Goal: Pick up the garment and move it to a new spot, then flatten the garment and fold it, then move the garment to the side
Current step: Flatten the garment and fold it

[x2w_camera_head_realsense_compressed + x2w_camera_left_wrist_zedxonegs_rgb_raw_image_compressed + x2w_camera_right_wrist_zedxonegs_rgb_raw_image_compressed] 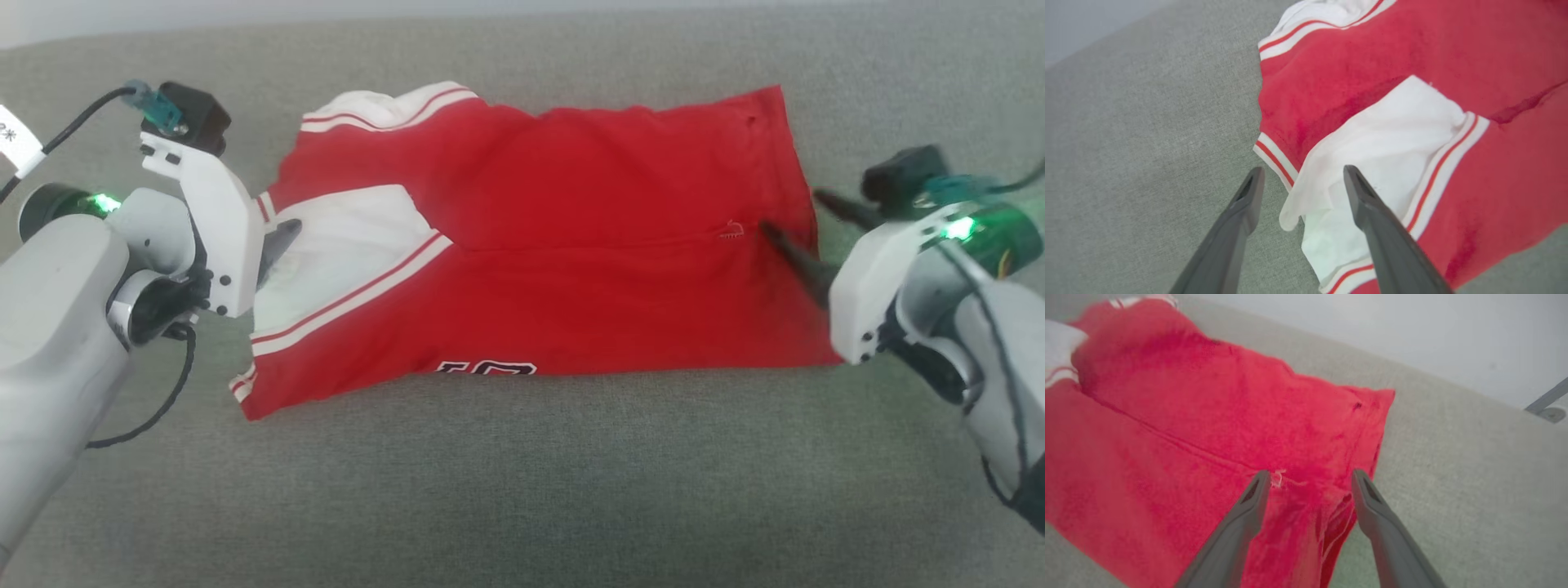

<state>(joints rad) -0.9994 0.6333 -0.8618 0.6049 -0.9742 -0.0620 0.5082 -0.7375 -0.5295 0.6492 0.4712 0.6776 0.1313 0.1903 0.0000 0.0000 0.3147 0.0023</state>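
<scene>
While flat, garment [571, 245] amid wide upholstery [522, 490].

The garment [571, 245], a red shirt with white, stripe-trimmed sleeves, lies folded flat across the middle of the grey cushion [522, 490], with black lettering at its near edge.

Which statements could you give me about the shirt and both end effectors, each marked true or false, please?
1. The garment lies on a grey fabric surface. True.
2. The left end effector is shut on cloth. False: it is open, holding nothing.
3. The right end effector is open at the garment's all-red end. True.
4. The black lettering is fully visible. False: only a strip shows at the garment's near edge.
</scene>
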